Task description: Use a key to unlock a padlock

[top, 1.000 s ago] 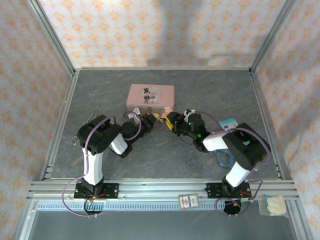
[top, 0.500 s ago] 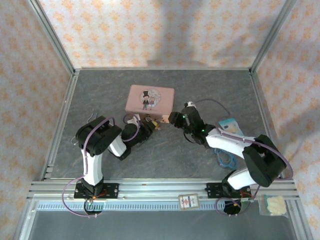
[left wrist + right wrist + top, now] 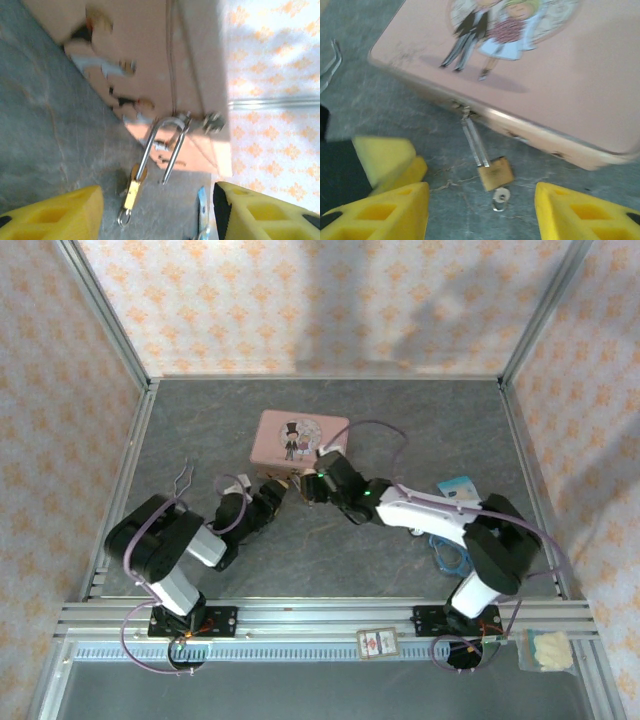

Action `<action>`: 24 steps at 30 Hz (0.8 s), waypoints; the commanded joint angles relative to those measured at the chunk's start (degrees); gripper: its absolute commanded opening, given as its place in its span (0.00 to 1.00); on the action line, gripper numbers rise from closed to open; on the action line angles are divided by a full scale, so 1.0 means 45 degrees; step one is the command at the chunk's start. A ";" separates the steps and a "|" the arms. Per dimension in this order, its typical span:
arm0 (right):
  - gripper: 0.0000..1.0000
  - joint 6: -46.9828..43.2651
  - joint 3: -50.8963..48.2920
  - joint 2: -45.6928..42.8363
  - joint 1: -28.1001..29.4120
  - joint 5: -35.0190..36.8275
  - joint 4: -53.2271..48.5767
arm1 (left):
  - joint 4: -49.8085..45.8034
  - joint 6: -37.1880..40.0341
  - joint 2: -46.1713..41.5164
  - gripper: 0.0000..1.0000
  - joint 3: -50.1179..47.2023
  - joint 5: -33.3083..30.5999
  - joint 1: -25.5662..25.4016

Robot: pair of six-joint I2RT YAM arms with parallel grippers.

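I'm looking down my right gripper [image 3: 480, 212]: its two yellow fingers [image 3: 395, 212] sit in the bottom corners, spread well apart, gripping nothing. Just beyond them the padlock [image 3: 495, 173] lies on the grey table [image 3: 380, 105], brass body toward me, the key [image 3: 500, 196] poking out of its near end. Its thin shackle [image 3: 474, 142] runs up to the latch [image 3: 464, 111] on the pink tin [image 3: 570, 85]. The left gripper's finger [image 3: 387, 155] sits at left, clear of the padlock.
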 commanded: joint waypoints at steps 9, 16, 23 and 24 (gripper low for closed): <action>0.55 -0.1442 0.3454 0.3575 0.1113 0.2526 -0.3349 | -0.7107 0.3466 -0.5061 0.77 0.1195 -0.2067 0.2219; 0.50 -0.0879 0.5504 0.5591 0.1220 0.3669 -0.4849 | -0.6027 0.2863 -0.4572 0.79 0.1018 -0.1349 0.2847; 0.49 -0.0540 0.5786 0.6232 0.1240 0.4600 -0.5220 | -0.4789 0.2221 -0.3607 0.78 0.0906 -0.0698 0.2844; 0.49 -0.0510 0.5764 0.6226 0.1233 0.4709 -0.5256 | -0.4642 0.2157 -0.3502 0.77 0.0887 -0.0634 0.2843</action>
